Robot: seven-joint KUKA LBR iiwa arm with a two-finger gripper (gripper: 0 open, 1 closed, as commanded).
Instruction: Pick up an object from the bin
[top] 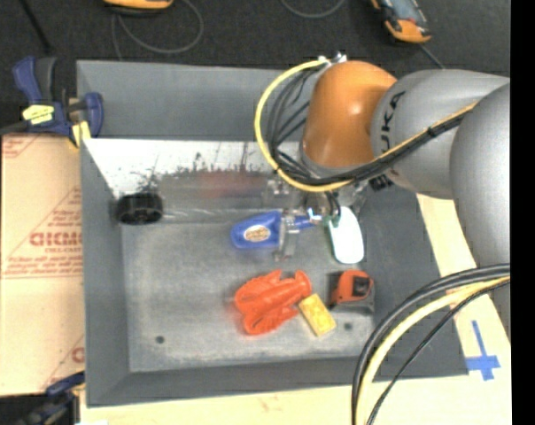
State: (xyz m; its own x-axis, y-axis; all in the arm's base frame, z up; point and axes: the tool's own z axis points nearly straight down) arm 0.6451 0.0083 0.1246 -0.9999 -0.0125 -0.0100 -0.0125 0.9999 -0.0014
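Gripper [291,227] low mid-bin, touching right end of blue oval thing [254,232]; white lump [345,239] just right. Probably grasp step, grip width can't tell. Next: clamp firmly, lift straight.

The bin [174,295] is plain grey, and its far wall is paler and flecked with black specks. At centre left sits a black ring [139,208]. In the middle lies a blue oval thing [254,232] with an orange-and-yellow patch, and right of it a white oval piece [347,243]. At lower centre are an orange-red plastic toy [267,301], a yellow block [316,315] and an orange-and-black tape measure [351,289]. The wrist cover [343,113] at upper right is orange, ringed by yellow and black cables [261,118].
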